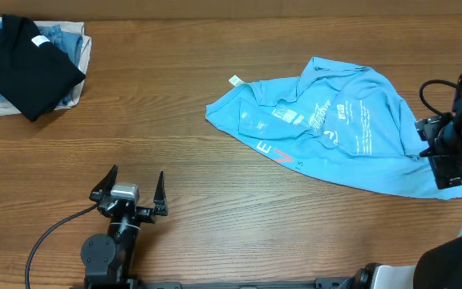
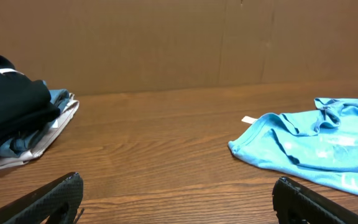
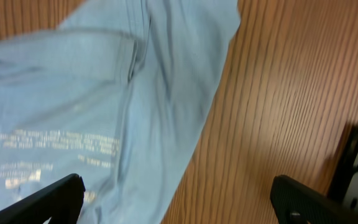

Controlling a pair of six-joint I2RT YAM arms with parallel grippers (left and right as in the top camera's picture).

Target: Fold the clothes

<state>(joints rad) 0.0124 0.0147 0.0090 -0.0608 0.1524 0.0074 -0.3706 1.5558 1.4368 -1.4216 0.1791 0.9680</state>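
The light sky-blue short-sleeved t-shirt [image 1: 335,128], printed with white lettering and a small red-orange mark, lay loosely spread and rumpled on the right half of the brown wooden table [image 1: 215,217]. It was not yet folded. A small white label [image 1: 235,80] stuck out at its upper left edge.

It looked thin, soft and limp. I judged it light, likely to sag from any single hold and to slide easily on the smooth wood, but in no way fragile. The best places to take it seemed to be a doubled edge or a corner, such as the stitched seam [image 3: 132,56] seen from the right wrist, since a pinch in the middle of the cloth would only bunch it.

The right gripper [image 1: 439,156] hung at the shirt's right edge, pointing down at the cloth and the bare wood beside it. Its two fingers stood wide apart, and nothing was caught between them.

The left gripper [image 1: 131,186] was held up above the front of the table, well apart from the shirt. It was aimed level across the wood with its fingers also spread wide and empty.

In the far left corner lay a black folded shirt [image 1: 22,64] on top of denim-blue and white folded garments [image 1: 66,40].
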